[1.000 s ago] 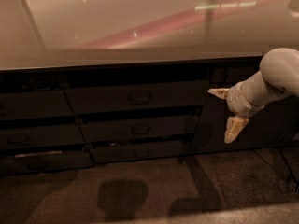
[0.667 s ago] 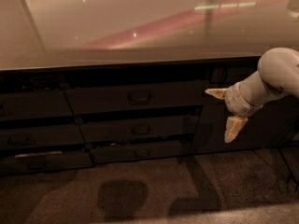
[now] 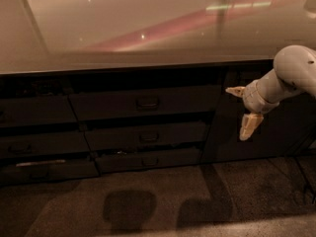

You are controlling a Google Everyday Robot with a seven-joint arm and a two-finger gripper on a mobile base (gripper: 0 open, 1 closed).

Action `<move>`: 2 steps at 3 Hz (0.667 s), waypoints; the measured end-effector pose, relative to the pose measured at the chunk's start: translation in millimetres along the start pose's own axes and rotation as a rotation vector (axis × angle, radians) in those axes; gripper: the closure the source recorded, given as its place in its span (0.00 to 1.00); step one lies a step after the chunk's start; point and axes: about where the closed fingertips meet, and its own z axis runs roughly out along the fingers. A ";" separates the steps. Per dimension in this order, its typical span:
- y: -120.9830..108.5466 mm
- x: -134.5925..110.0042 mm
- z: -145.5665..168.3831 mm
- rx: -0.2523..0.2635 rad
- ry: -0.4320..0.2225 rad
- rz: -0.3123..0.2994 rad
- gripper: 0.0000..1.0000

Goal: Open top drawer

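My end effector (image 3: pixel 243 108) hangs wide open, holding nothing, right of the top drawer (image 3: pixel 108 105); I should move left to its handle (image 3: pixel 147 101), close on it, then pull straight out.

Single high view, angled down at counter (image 3: pixel 123 38) front, hand (image 3: pixel 237 112) right

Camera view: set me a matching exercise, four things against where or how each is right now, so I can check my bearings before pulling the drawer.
Things:
1. top drawer
2. gripper
3. countertop
4. cabinet door

Places or states:
A. pale and glossy, showing reflections
B. dark panel right of the drawers
C. just under the countertop, loop handle at centre
D. open and empty, in front of the cabinet door

Pairs: 1-C, 2-D, 3-A, 4-B.
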 end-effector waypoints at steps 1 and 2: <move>-33.6 26.8 -2.9 0.051 -0.037 0.040 0.00; -33.6 26.8 -2.9 0.051 -0.037 0.040 0.00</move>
